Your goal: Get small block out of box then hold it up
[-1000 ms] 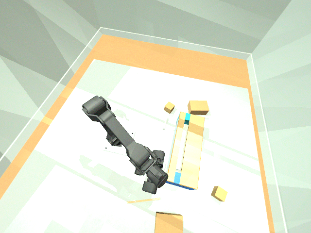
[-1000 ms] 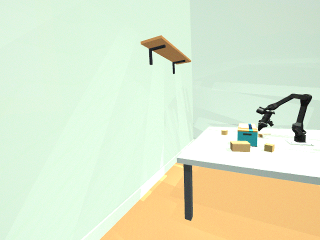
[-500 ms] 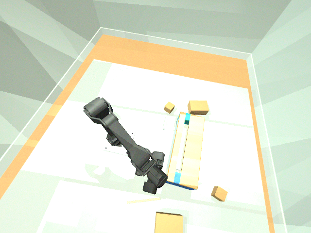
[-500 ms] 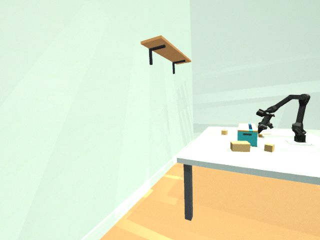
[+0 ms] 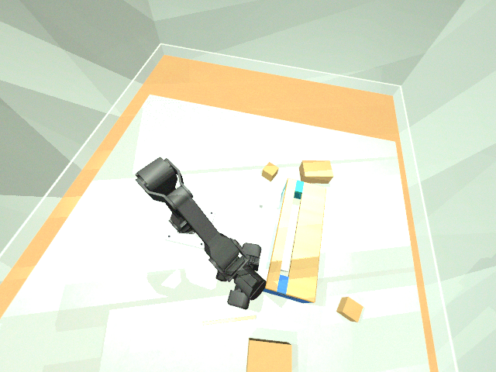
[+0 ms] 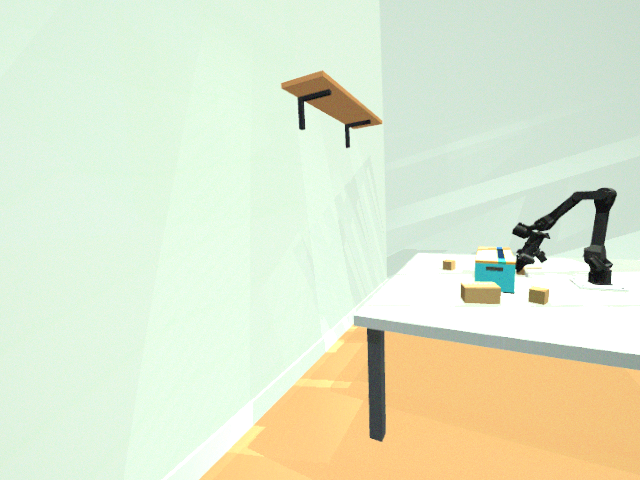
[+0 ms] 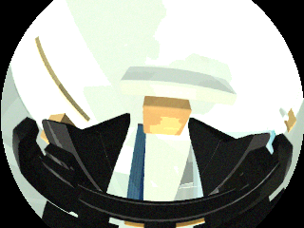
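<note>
The long box (image 5: 306,240) (image 6: 495,274) lies on the white table; it has a tan top, a teal far end and a blue near end (image 5: 282,283). A small dark teal patch (image 5: 297,194) shows at the far end of its slot; I cannot tell whether it is the block. My gripper (image 5: 258,289) (image 6: 521,266) (image 7: 159,128) is open and empty, low beside the blue near end. In the wrist view a blue strip (image 7: 136,163) runs between the fingers and a tan box (image 7: 166,118) lies ahead of them.
A larger tan box (image 5: 316,170) (image 6: 480,292) sits at the teal end. Small tan cubes (image 5: 270,171) (image 5: 349,308) (image 6: 538,295) (image 6: 448,264) lie around. Another tan box (image 5: 268,354) stands at the front edge. A thin pale stick (image 5: 228,319) (image 7: 60,79) lies near the gripper.
</note>
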`<state>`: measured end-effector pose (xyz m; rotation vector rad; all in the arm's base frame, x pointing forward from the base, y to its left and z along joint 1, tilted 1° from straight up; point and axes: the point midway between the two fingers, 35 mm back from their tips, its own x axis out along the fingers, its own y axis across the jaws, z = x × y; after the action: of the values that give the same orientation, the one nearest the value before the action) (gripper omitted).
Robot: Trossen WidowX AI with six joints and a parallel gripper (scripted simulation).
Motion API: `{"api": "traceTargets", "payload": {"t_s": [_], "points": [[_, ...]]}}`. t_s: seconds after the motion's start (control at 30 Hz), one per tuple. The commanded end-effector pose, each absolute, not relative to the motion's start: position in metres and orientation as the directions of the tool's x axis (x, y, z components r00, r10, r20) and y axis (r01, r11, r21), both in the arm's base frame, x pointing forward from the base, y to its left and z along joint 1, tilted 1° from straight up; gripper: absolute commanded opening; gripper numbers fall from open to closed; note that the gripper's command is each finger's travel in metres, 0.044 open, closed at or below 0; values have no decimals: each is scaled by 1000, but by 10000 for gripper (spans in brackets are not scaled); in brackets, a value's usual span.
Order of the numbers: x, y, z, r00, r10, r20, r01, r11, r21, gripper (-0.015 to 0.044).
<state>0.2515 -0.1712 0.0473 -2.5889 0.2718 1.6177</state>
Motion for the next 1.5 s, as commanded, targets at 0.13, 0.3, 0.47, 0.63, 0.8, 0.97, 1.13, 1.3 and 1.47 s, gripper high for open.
{"api": "traceTargets", "payload": {"t_s": [0.13, 0.3, 0.47, 0.63, 0.8, 0.97, 1.13, 1.3, 1.47], "points": [[250, -169, 40, 421, -100, -901, -190, -982, 20, 154], [250, -169, 40, 421, -100, -901, -190, -982, 20, 62], [251, -170, 54, 422, -101, -901, -190, -982, 21, 0], [251, -170, 84, 424, -103, -900, -189, -982, 23, 0], [249, -169, 105, 425, -105, -899, -189, -982, 25, 0], [248, -169, 109, 424, -112, -898, -208, -978, 24, 0], [237, -169, 138, 422, -170, -890, -343, -939, 17, 0], [222, -167, 167, 418, -229, -879, -475, -880, 3, 0], [204, -162, 194, 413, -287, -865, -597, -802, -19, 0]]}}
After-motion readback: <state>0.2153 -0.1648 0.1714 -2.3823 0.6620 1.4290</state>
